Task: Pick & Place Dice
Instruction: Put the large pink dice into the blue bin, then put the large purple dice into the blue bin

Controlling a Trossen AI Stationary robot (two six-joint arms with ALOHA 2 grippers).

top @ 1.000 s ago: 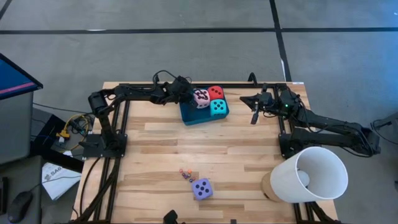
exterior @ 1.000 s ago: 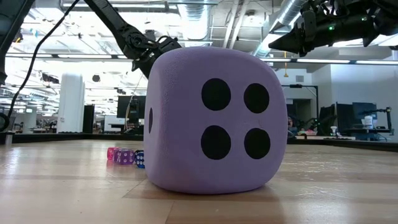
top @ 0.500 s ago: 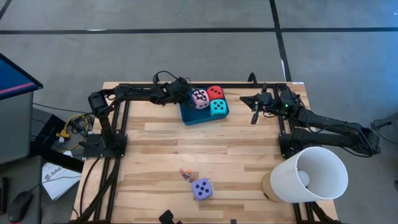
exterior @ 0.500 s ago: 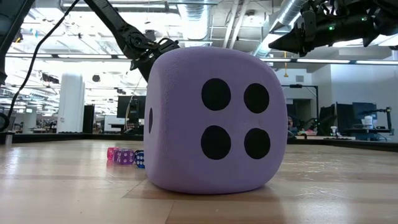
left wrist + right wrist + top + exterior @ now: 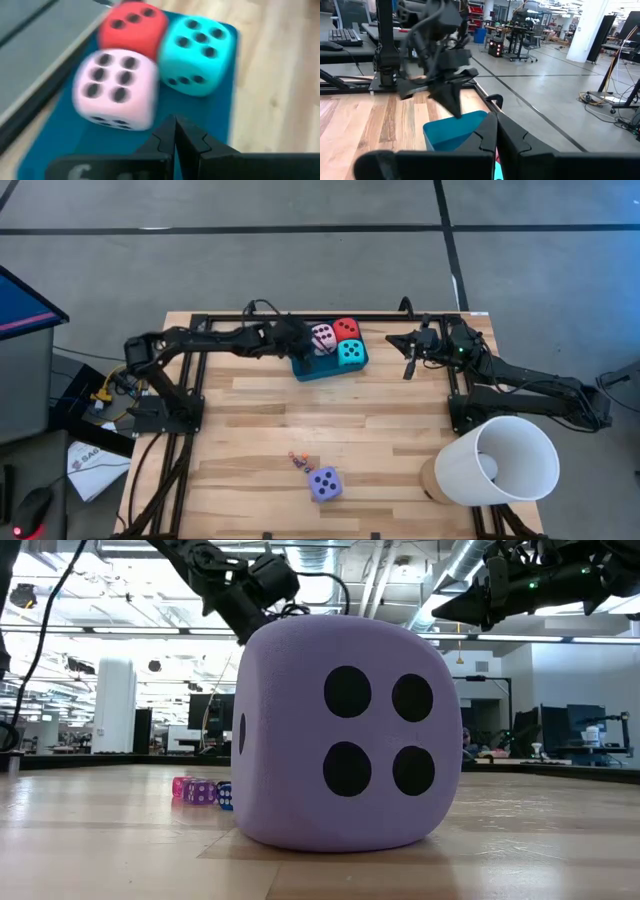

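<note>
Empty-handed, left gripper [image 5: 174, 125] pressed fully together, poised above the teal tray [image 5: 50, 132] just beside the pink die [image 5: 116, 90]. Red die [image 5: 132, 24] and turquoise die [image 5: 196, 49] packed behind it, all touching. Right gripper [image 5: 409, 365] likewise closed, holding nothing, well right of the tray. Purple die [image 5: 324, 483] alone near the table's front edge.

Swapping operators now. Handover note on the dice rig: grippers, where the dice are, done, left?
Left gripper: shut, empty, over the tray's left part beside the pink die.
Right gripper: shut, empty, waiting at the table's far right, clear of the tray.
Done: pink, red die and turquoise die sit in the tray.
Left: purple die is on the table at the near edge, five up, some tiny dice beside it. It goes into the tray next.
</note>
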